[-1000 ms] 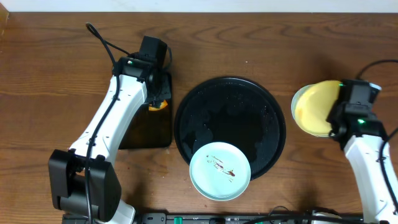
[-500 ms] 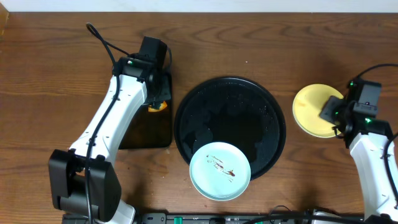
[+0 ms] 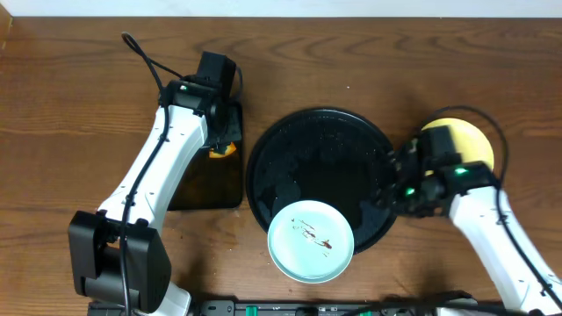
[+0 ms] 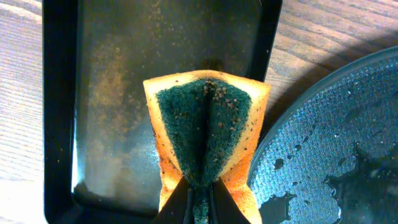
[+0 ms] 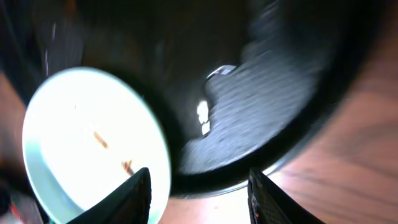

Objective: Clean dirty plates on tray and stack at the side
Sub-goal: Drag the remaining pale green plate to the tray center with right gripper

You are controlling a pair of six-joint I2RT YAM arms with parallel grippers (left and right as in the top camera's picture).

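Note:
The round black tray (image 3: 299, 149) lies mid-table, wet in patches. A mint-white plate (image 3: 310, 240) with brown smears rests on its front rim and shows in the right wrist view (image 5: 81, 137). The pale yellow plate (image 3: 461, 140) lies on the bare wood right of the tray, partly under my right arm. A third plate is hidden. My right gripper (image 3: 386, 186) is open and empty over the tray's right edge (image 5: 202, 199). My left gripper (image 3: 226, 136) is shut on the green-yellow sponge (image 4: 205, 124), pinched between its fingers (image 4: 199, 202).
The small rectangular black tray (image 3: 211, 184) lies left of the round tray, under the sponge, and shows in the left wrist view (image 4: 62, 93). The round tray's wet rim (image 4: 336, 137) is just right of the sponge. Brown wood tabletop (image 3: 79, 105) surrounds everything.
My right gripper let go of the yellow plate on the table at the right and swung left to the round tray's right edge. The left arm has not moved.

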